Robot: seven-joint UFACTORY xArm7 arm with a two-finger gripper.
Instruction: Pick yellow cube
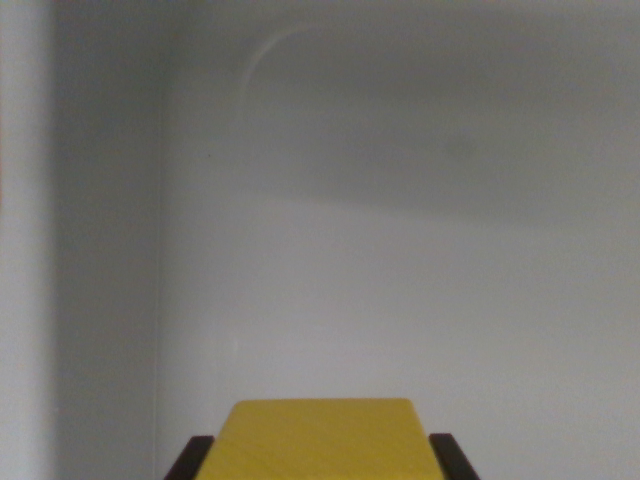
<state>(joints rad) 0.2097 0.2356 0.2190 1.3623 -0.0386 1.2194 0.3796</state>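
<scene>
Most of the claw (320,462) is cut off by the bottom edge of the wrist view; only two dark fingertips (190,460) poke up, one at each side of the yellow cube (320,440). The cube itself is cropped too, so just its upper face and rounded far corners show, and its lower part cannot be seen. Everything beyond is soft and blurred: the pale grey floor of a bin with a darker shadow band across the upper half, a faint curved mark (265,50) near the top, and a lighter vertical strip down the wrist view's left whose nature is hard to make out. The cube sits square to the camera, its far edge running straight across from left to right, with no obvious long axis. It lies right between the fingertips, which press against its two sides, so the claw is clamped on the cube, low and centred in the view.
</scene>
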